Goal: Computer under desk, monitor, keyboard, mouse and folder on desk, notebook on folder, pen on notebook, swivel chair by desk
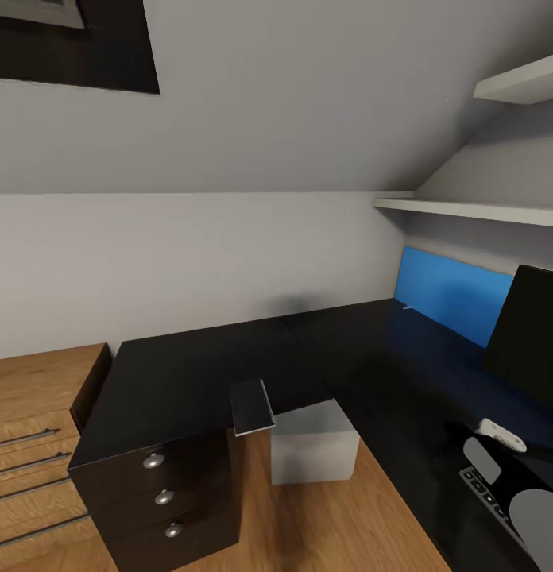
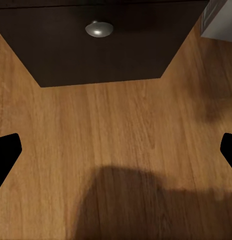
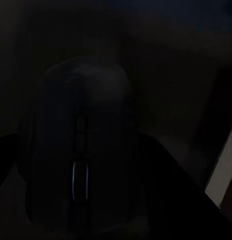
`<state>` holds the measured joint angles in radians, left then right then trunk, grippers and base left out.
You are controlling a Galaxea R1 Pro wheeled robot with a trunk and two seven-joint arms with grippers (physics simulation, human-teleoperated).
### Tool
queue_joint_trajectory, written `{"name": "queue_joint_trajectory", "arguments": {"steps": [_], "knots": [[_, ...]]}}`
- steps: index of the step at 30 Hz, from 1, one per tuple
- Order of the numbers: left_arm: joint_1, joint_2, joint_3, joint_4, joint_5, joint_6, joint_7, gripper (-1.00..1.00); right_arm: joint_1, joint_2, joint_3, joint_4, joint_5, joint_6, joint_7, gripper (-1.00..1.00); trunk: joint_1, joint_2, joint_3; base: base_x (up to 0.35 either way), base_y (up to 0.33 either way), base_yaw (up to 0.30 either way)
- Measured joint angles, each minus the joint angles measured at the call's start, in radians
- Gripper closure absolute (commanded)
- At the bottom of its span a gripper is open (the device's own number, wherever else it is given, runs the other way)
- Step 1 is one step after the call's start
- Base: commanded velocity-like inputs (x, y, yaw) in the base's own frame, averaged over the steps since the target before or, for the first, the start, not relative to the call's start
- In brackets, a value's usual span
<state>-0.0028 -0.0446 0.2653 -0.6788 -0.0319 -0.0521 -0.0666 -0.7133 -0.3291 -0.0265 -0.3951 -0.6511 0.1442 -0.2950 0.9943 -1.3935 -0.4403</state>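
The black L-shaped desk point(image 1: 189, 373) runs from its drawer unit point(image 1: 161, 496) round to the right. The light grey computer point(image 1: 312, 445) stands on the floor under it. A thin dark grey notebook point(image 1: 251, 407) lies at the desk's inner edge, jutting over it. At the far right the monitor point(image 1: 531, 334) stands on the desk, with the keyboard point(image 1: 485, 491) in front of it. My right gripper point(image 1: 499, 435) hovers over the desktop by the keyboard, shut on the black mouse point(image 3: 81, 150), which looms dark and very close. My left gripper point(image 2: 116, 150) is open over bare floor before the drawer unit point(image 2: 101, 45).
A light wooden cabinet with drawers point(image 1: 34, 429) stands left of the desk. A blue wall panel point(image 1: 451, 294) sits behind the desk, and white shelves point(image 1: 475, 210) hang above it. Wood plank floor point(image 1: 324, 524) lies in the desk's inner corner.
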Motion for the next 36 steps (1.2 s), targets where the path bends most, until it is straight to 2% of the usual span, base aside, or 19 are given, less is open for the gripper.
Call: {"name": "queue_joint_trajectory", "arguments": {"steps": [8, 9, 28, 31, 36], "knots": [[0.000, 0.000, 0.000, 0.000, 0.000, 0.000, 0.000, -1.00, 0.000, 0.001, -0.004, 0.003, 0.000, -0.001, 0.000, 1.00, 0.000, 0.000, 0.000, 0.000, 0.000, 0.000], [0.000, 0.000, 0.000, 0.000, 0.000, 0.000, 0.000, -1.00, 0.000, 0.001, -0.004, 0.003, 0.000, -0.004, 0.000, -1.00, 0.000, 0.000, 0.000, 0.000, 0.000, 0.000], [0.000, 0.000, 0.000, 0.000, 0.000, 0.000, -0.001, -1.00, 0.000, 0.002, -0.002, 0.000, -0.002, -0.017, 0.000, -1.00, 0.000, 0.000, 0.000, 0.000, 0.000, 0.000], [0.000, 0.001, 0.000, 0.001, -0.001, 0.001, 0.000, -1.00, 0.000, 0.002, -0.003, -0.010, -0.001, -0.038, 0.001, -1.00, 0.000, 0.000, 0.000, 0.000, 0.000, 0.000], [0.000, 0.000, -0.001, 0.002, -0.001, 0.001, 0.000, -1.00, 0.008, 0.003, -0.004, -0.126, 0.003, -0.079, -0.002, -1.00, 0.000, 0.000, 0.000, 0.000, 0.000, 0.000]]}}
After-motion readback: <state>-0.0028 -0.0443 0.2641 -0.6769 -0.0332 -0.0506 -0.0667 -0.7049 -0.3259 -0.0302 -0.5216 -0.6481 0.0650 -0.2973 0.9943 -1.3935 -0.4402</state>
